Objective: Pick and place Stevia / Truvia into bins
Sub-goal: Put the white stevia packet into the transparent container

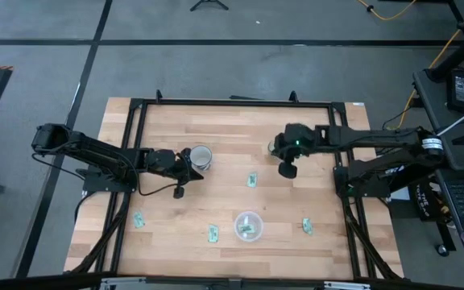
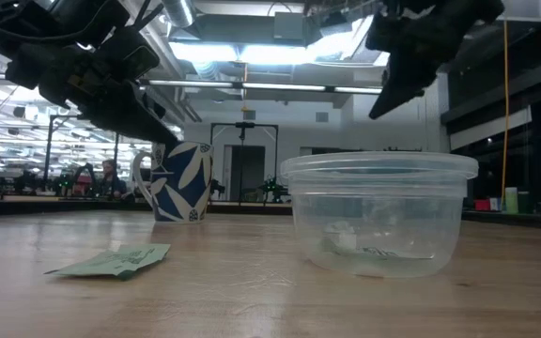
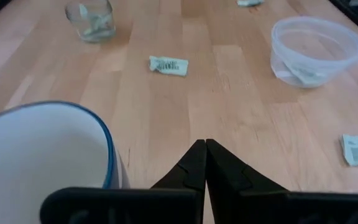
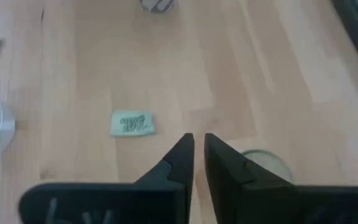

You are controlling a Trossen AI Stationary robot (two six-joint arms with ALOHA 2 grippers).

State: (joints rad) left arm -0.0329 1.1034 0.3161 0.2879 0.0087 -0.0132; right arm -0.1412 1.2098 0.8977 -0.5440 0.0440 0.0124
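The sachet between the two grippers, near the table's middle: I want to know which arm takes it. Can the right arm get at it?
Probably yes. The sachet lies flat on bare wood, and the right gripper hangs close beside it with nothing between.

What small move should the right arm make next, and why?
Probably swing the right gripper toward the nearest sachet and open wider. Its fingers are nearly closed and look empty, it hangs beside the glass cup, and sachets lie loose on the table.

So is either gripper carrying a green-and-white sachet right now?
No. The left gripper is shut on nothing beside the blue-rimmed white mug; the right gripper shows only a narrow empty gap.
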